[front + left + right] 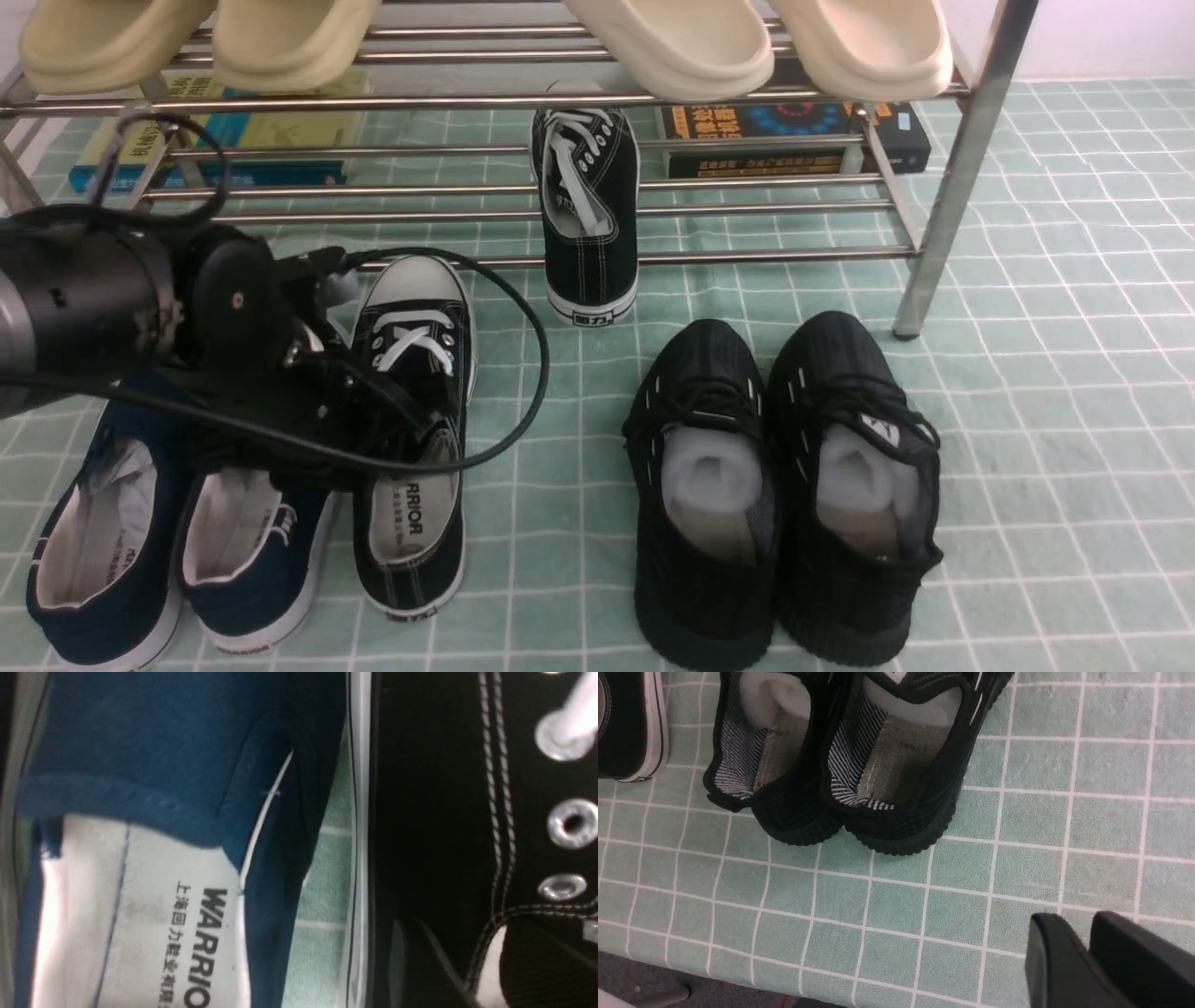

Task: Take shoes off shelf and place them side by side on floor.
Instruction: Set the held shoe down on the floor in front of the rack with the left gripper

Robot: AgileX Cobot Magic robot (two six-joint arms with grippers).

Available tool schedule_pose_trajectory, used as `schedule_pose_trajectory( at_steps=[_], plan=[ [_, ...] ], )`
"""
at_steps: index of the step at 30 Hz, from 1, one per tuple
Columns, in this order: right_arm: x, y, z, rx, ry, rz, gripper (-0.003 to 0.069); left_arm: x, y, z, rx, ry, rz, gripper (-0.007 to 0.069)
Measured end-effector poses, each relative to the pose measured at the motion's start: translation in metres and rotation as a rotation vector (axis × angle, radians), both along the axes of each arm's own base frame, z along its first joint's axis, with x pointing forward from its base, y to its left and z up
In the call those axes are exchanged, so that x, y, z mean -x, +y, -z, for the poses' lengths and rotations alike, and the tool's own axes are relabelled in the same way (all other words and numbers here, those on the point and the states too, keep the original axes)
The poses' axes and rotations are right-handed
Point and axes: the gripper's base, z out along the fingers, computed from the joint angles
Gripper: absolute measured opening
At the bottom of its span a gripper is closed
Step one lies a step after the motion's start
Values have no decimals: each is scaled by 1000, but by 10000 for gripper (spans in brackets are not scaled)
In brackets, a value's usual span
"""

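One black canvas sneaker (411, 485) rests on the green grid floor (1027, 420), toe toward the shelf (747, 254). My left gripper (406, 415) is closing on its side wall near the collar. In the left wrist view one finger is outside the sneaker (434, 812) and a ribbed pad (542, 966) is inside it. The other canvas sneaker (585, 210) lies on the shelf's lower bars, its heel overhanging the front. My right gripper (1087, 938) hovers over bare floor (878, 896), partly open and empty; it is out of the front view.
Navy slip-ons (168, 532) sit tight against the target sneaker's left side. All-black knit sneakers (784, 485) stand to its right. Cream slippers (672, 42) fill the upper tier, books (794, 140) lie under the shelf. A shelf leg (943, 205) stands at right.
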Motion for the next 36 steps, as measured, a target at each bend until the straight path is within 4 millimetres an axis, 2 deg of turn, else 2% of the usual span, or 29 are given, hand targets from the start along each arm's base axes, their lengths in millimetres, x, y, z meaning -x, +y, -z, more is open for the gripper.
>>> schedule_pose_trajectory(
  at_steps=[3, 6, 13, 20, 27, 36],
  plan=[
    [0, 0, 0, 0, 0, 0, 136, 0, 1, 0, -9, 0, 5, 107],
    [0, 0, 0, 0, 0, 0, 139, 1, 1, 0, -12, 9, 4, 33],
    [0, 0, 0, 0, 0, 0, 144, 7, 3, -6, -21, 23, 12, 25],
    [0, 0, 0, 0, 0, 0, 153, 24, 8, -24, -24, 70, 22, 25],
    [0, 0, 0, -1, 0, 0, 161, 23, 6, -25, -10, 59, 33, 25],
    [0, 0, 0, 0, 0, 0, 172, 20, -8, -25, 116, 29, 116, 25]
  ],
)
